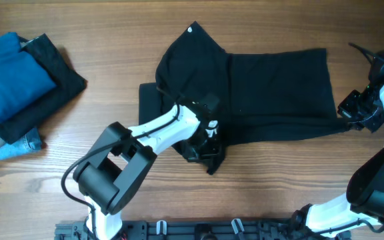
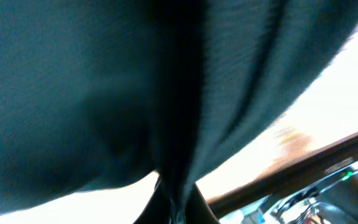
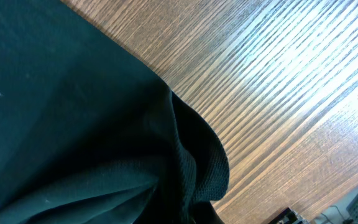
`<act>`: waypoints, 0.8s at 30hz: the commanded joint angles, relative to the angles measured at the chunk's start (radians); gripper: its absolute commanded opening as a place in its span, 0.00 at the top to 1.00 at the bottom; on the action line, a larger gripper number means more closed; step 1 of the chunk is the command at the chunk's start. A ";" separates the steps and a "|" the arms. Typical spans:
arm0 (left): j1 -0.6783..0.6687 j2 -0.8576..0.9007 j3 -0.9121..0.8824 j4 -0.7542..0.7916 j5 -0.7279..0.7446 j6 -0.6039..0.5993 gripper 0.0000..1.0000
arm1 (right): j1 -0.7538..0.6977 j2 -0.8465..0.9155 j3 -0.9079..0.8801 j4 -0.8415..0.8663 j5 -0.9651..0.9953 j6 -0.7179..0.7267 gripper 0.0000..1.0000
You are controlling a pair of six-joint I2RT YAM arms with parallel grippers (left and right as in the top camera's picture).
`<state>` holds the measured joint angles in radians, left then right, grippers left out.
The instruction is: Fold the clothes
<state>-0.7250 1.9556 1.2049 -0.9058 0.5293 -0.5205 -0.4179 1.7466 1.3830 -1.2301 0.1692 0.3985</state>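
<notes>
The black garment (image 1: 272, 87) lies across the middle of the table (image 1: 279, 27), its long axis running left to right. The left gripper (image 1: 209, 137) is pinched shut on its near edge, and the right gripper (image 1: 352, 115) is clamped on the right near corner. The cloth lies beyond both.

The large soft black fabric garment (image 1: 272, 87) reads solid black, small white logo (image 1: 191, 29) on it; brown wood-grain table (image 1: 112, 40); bright blue folded garment (image 1: 9, 77) at the table's left edge.
</notes>
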 commanded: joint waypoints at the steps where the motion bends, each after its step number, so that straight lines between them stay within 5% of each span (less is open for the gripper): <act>1: 0.091 -0.040 0.064 -0.151 -0.095 0.139 0.96 | -0.004 -0.003 0.022 0.006 0.014 -0.007 0.94; 9: 0.231 -0.052 0.483 -0.432 -0.471 0.335 0.96 | -0.004 -0.003 0.022 0.010 0.014 -0.006 0.94; 24: 0.223 0.016 0.581 -0.192 -0.415 0.333 0.91 | -0.004 -0.003 0.022 0.009 0.014 -0.010 0.94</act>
<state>-0.4931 1.9392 1.7840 -1.1561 0.1169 -0.2096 -0.4179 1.7466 1.3830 -1.2224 0.1688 0.3954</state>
